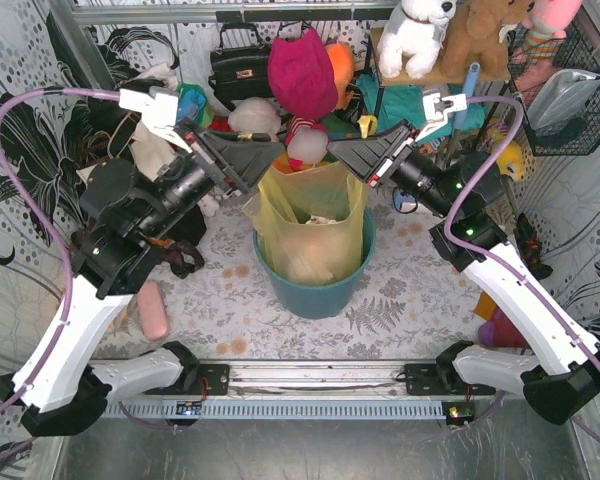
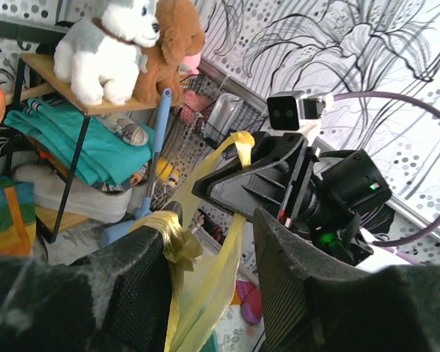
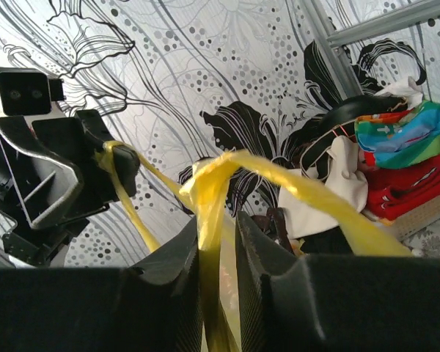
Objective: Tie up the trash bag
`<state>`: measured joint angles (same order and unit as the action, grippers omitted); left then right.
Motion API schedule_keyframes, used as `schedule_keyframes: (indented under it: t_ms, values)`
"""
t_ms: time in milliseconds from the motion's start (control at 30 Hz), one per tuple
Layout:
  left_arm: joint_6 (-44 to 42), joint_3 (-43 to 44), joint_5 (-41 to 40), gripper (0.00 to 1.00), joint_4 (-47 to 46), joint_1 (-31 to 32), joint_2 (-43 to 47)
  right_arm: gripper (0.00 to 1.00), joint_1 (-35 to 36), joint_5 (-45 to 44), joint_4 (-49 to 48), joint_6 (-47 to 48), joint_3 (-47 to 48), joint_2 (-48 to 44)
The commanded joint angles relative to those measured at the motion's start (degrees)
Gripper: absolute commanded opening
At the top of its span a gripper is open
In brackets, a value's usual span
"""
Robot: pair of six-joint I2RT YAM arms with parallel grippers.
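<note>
The trash bag (image 1: 310, 225), thin yellow plastic with crumpled paper inside, sits in the round teal bin (image 1: 320, 295). Its two top ends are pulled out sideways. My left gripper (image 1: 277, 165) is at the left end. In the left wrist view the jaws (image 2: 216, 216) stand wide apart, with the bag's bunched end (image 2: 172, 235) draped over one finger. My right gripper (image 1: 335, 152) is at the right end. In the right wrist view its jaws (image 3: 218, 218) are slightly apart, and a yellow strand (image 3: 205, 191) runs up between them to a crossing above the fingertips.
Behind the bin stand a black handbag (image 1: 240, 65), a magenta bag (image 1: 300, 70) and a shelf with plush toys (image 1: 420, 35). A wire basket (image 1: 565, 95) hangs at the right. A pink object (image 1: 153, 310) lies on the table at the left.
</note>
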<state>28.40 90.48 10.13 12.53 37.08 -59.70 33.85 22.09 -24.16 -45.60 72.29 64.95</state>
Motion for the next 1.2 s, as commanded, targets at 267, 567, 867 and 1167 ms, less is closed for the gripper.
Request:
schedule_keyframes:
  t_ms: [267, 567, 867, 1167]
  values:
    - [-4.2, 24.0, 5.0, 0.54, 1.8, -0.2, -13.6, 0.21, 0.1, -0.8, 7.4, 8.4, 20.1, 4.3]
    - [-3.3, 10.5, -0.5, 0.56, 1.9, -0.2, -7.3, 0.24, 0.1, -4.8, 9.9, 5.8, 8.7, -0.3]
    - [-5.1, 7.9, -6.8, 0.71, 10.4, -0.3, -4.5, 0.64, 0.1, -7.1, 29.4, 10.6, 16.6, 0.5]
    - [-6.5, 13.8, -5.9, 0.79, 22.4, -0.3, -3.5, 0.74, 0.1, -8.3, 43.8, 16.5, 24.6, -1.8]
